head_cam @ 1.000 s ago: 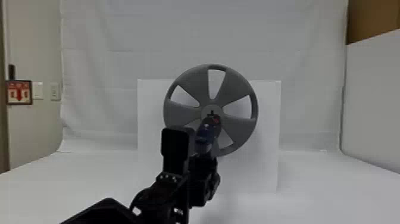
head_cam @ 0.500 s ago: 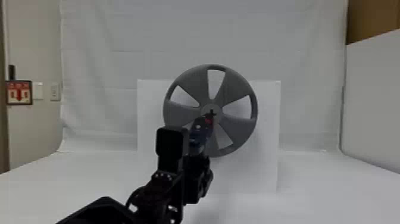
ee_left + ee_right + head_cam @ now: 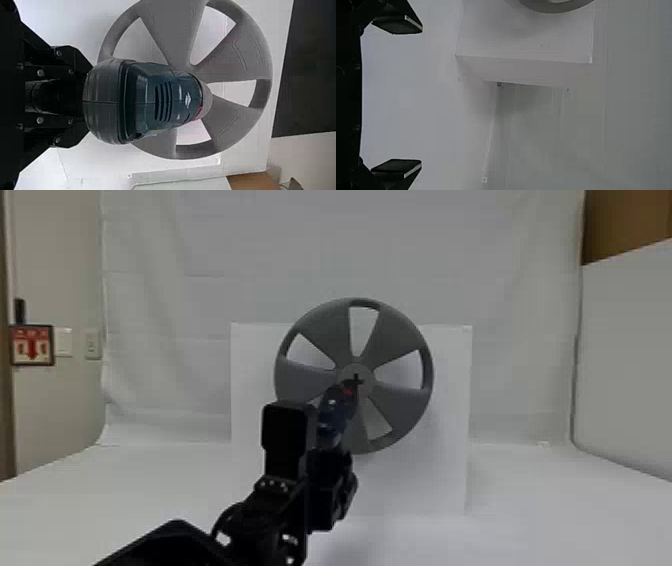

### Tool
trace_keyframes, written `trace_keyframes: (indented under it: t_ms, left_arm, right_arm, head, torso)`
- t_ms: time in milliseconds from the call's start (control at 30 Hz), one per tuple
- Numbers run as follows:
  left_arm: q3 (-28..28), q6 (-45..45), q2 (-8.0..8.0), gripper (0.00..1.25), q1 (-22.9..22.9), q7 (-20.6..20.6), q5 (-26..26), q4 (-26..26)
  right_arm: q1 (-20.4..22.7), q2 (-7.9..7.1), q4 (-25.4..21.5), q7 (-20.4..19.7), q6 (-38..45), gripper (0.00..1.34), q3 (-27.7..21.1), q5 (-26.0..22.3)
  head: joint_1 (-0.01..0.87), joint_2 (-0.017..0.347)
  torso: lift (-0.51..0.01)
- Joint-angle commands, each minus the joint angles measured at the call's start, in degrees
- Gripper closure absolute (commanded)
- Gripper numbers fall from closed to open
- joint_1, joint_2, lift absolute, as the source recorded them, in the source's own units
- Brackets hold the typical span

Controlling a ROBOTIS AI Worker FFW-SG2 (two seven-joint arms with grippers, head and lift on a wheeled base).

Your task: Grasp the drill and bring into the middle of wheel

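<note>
Plainly; drill [image 3: 336, 412] juts forward from left gripper [image 3: 327, 485], clamped on it; nose before wheel [image 3: 400, 335]; right gripper [image 3: 421, 95] wide apart

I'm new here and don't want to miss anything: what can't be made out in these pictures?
- Tip of the drill: left wrist view, hidden by its body; head view, too small to tell if it touches the wheel.
- Drill's handle: left wrist view, hidden behind its body.
- Most of the wheel: right wrist view, cut off by the edge.
</note>
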Motion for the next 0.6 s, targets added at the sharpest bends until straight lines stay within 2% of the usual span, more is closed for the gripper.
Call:
trace_keyframes:
  t_ms: [0,567]
  left_arm:
    - [0.0,0.0,0.0,1.19,0.0,0.0,0.0,0.0]
    - [-0.09,-0.09,0.0,1.19,0.0,0.0,-0.09,0.09]
  right_arm:
    - [0.0,-0.04,0.0,-0.02,0.0,0.11,0.07,0.0]
    - [-0.09,-0.04,0.0,-0.02,0.0,0.11,0.16,0.0]
  head:
    - [0.054,0.031]
    - [0.054,0.031]
  torso:
    - [-0.403]
    - [-0.403]
